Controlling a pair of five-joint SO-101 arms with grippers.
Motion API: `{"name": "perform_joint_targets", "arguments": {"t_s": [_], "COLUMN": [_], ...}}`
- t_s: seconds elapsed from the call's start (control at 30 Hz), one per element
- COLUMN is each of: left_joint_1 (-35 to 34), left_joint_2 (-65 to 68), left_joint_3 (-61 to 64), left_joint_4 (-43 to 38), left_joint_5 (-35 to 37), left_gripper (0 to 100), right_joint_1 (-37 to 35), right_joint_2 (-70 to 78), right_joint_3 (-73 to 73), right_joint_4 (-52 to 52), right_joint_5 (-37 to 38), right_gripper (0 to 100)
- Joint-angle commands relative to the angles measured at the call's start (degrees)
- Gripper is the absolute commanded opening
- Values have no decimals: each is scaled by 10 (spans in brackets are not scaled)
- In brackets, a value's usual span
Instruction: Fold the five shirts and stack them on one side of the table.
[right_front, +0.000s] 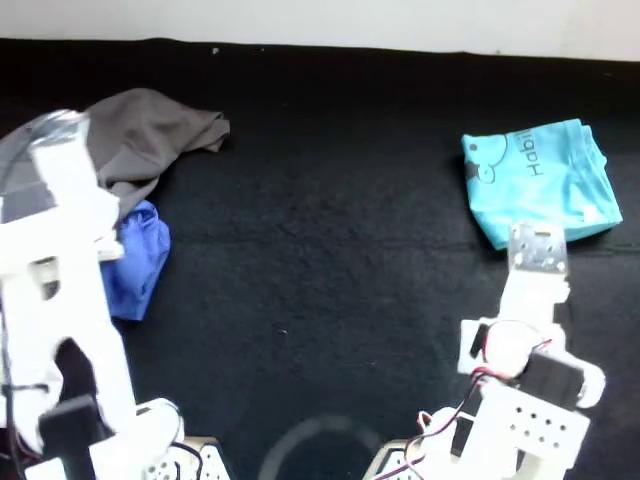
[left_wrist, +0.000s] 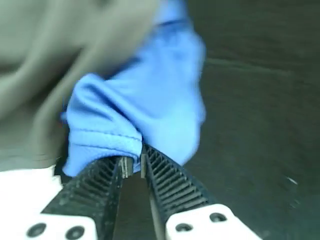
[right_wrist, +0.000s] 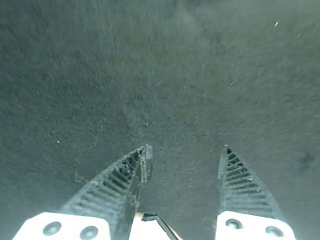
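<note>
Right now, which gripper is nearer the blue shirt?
Left. The left gripper is shut on the blue shirt at its hem; the right gripper, fingers open, hangs over the table far across, beside the turquoise shirt.

At the left of the table (right_front: 320, 260), the rear shirt (right_front: 150, 135) touches the front shirt (right_front: 135, 262); the folded shirt (right_front: 540, 180) lies far right.

- A flat black table top (right_front: 330, 260) with a soft, fuzzy cloth look runs from left to right.
- A plain white wall (right_front: 350, 18) runs along the far edge of the table.
- A faint grey ring mark (right_front: 320, 421) sits on the table at the middle of the near edge.
- Tiny white specks (right_wrist: 276, 23) lie here and there on the black top.
</note>
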Motion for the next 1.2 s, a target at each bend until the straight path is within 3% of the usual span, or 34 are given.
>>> {"name": "perform_joint_targets", "arguments": {"t_s": [0.0, 0.3, 0.47, 0.63, 0.77, 0.9, 1.17], "left_joint_1": [152, 489, 597, 649, 642, 581, 335], "left_joint_2": [-94, -182, -181, -181, -183, -183, -182], "left_joint_3": [-21, -22, -22, -22, -19, -15, 21], "left_joint_4": [9, -75, -143, -193, -193, -177, -52], "left_joint_5": [31, 55, 55, 57, 57, 55, 54], "left_gripper": [9, 9, 11, 65, 175, 200, 202], "right_joint_1": [-3, -3, -3, -3, -5, -6, -7], "right_joint_2": [-33, -42, -42, -42, -42, -42, -40], "right_joint_3": [10, 15, 15, 16, 16, 16, 15], "right_joint_4": [-19, -47, -47, -46, -46, -46, -51], "right_joint_5": [5, 4, 4, 4, 4, 4, 6], "right_gripper": [217, 217, 217, 217, 217, 217, 217]}}
